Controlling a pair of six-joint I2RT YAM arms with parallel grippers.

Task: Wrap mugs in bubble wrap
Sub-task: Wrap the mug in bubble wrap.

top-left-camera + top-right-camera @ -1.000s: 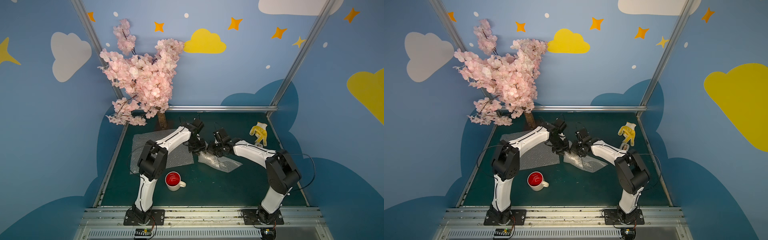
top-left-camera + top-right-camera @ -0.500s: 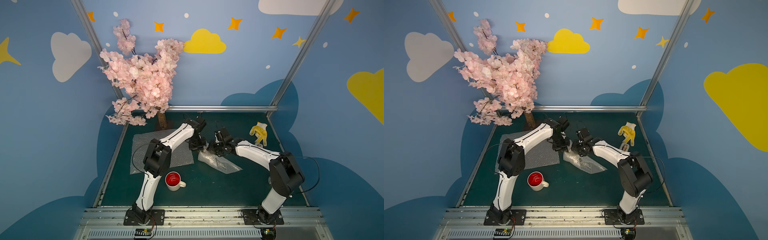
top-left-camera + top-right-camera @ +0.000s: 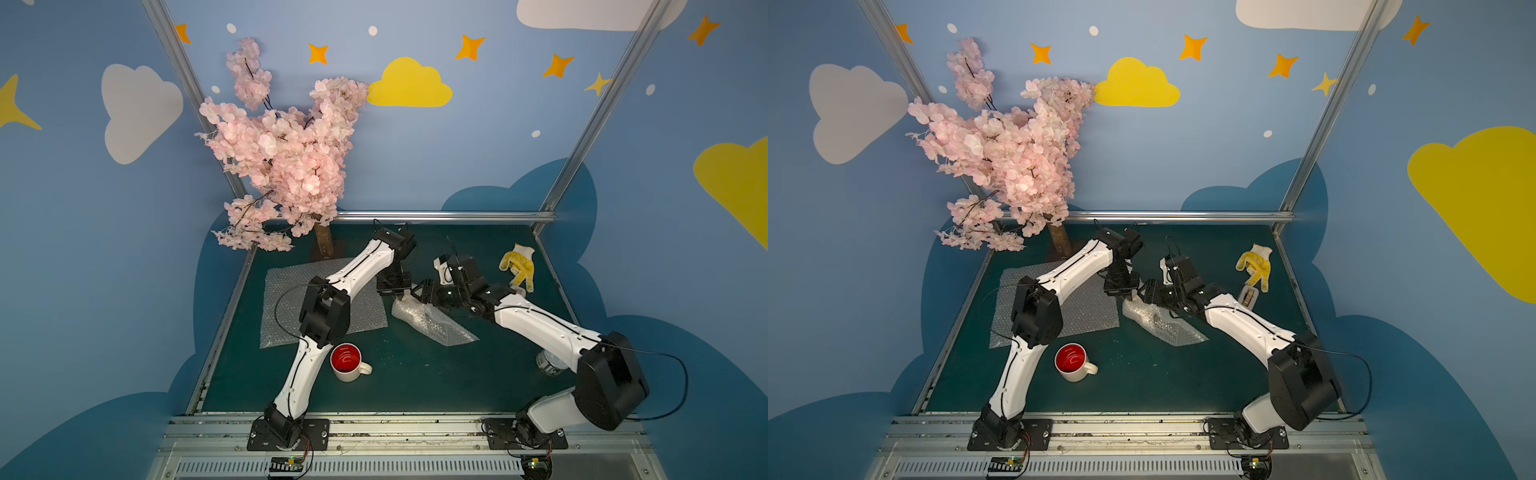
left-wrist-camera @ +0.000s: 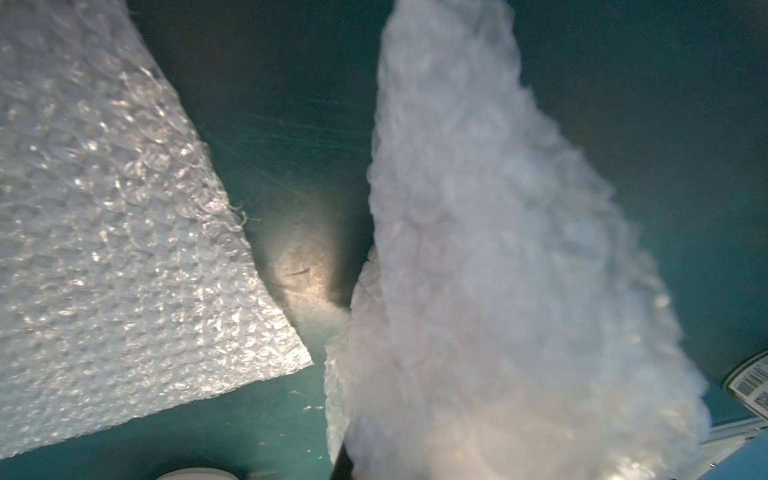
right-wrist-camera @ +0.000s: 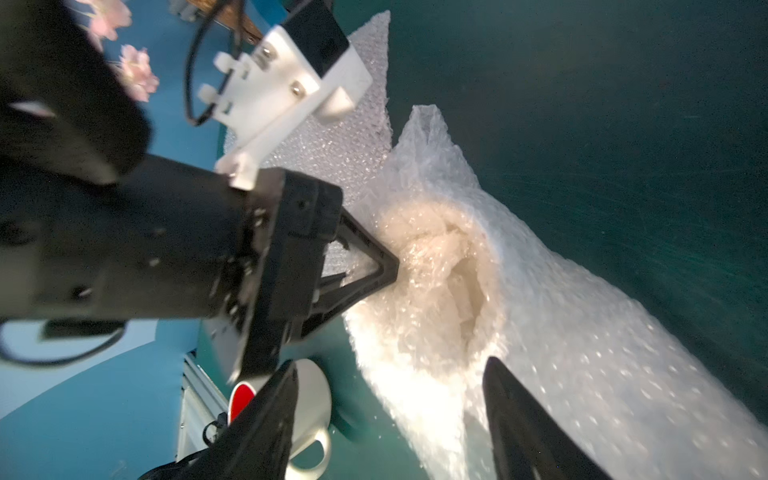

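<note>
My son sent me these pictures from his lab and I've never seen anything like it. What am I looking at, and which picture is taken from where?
Two white-and-black robot arms are bolted to the near edge of a green table. Both top views look down from overhead; the other two come from cameras on the arms' wrists. On the table lie a flat bubble wrap sheet, a crumpled bubble wrap bundle, a mug with a red inside, a yellow glove and a small can, with a pink blossom tree in the far corner. The left gripper pinches the bundle's gathered end; the right gripper is open beside it, holding nothing.
</note>
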